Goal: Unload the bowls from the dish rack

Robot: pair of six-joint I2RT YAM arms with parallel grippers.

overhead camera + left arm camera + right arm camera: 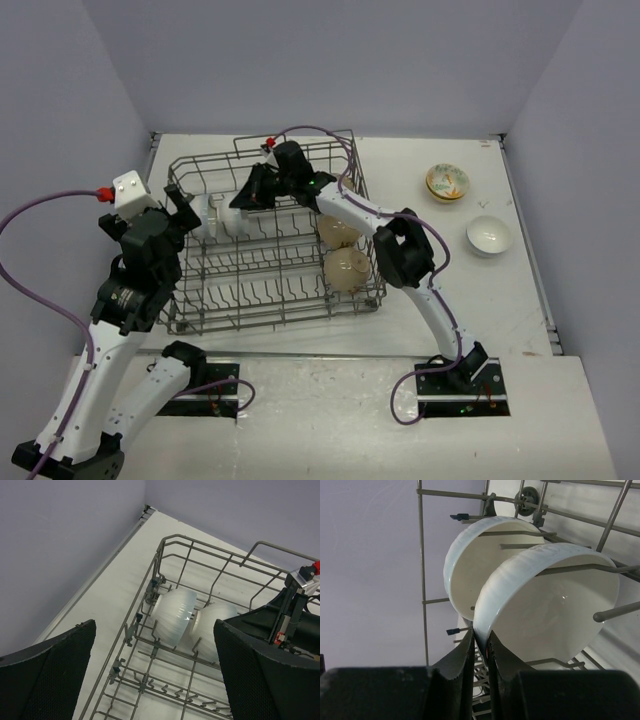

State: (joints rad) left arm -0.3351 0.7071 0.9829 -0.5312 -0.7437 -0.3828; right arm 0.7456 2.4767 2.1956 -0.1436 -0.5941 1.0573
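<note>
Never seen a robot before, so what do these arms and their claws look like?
Both are slim white tubes joined by chunky black joints. A purple cable loops to the left arm, ending in a red plug; another runs along the right arm. The left gripper and right gripper each have two black fingers; the left's pads look mesh-textured.

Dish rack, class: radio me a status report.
Right claw shut on rim of nearer white bowl. Left claw open at left edge of dish rack. Tines cross that bowl's mouth.
</note>
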